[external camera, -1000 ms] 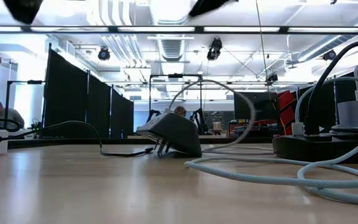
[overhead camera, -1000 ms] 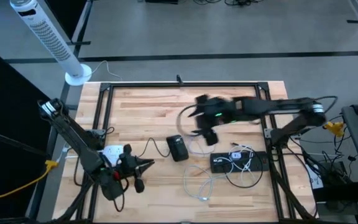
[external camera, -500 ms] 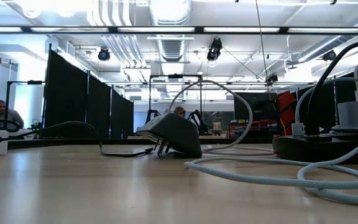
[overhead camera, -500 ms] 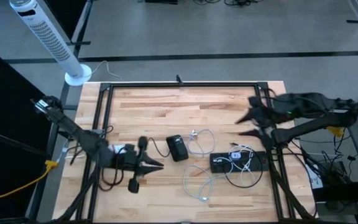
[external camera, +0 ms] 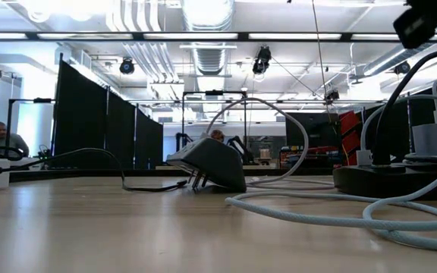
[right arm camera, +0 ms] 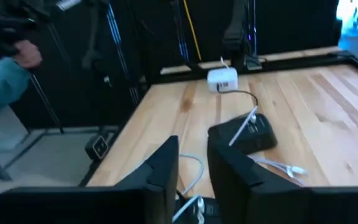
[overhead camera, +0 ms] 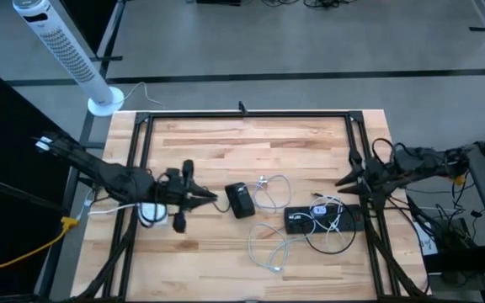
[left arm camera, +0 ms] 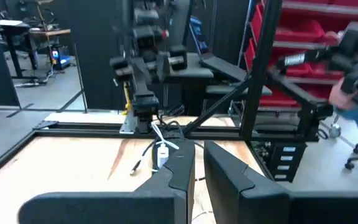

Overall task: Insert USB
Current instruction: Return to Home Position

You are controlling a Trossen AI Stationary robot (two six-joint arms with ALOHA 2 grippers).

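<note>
We found the black adapter (overhead camera: 241,200) ahead of and well below the left gripper (overhead camera: 211,200), whose fingers stood narrowly parted and empty, its long axis square to that approach, while the right gripper (overhead camera: 344,180), likewise narrow and empty, waited well apart

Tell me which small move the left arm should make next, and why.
Probably draw the left gripper back to the left, away from the small black box well below; the thin white cable is plugged into that box, and the right gripper waits at the wooden table's right edge.
</note>
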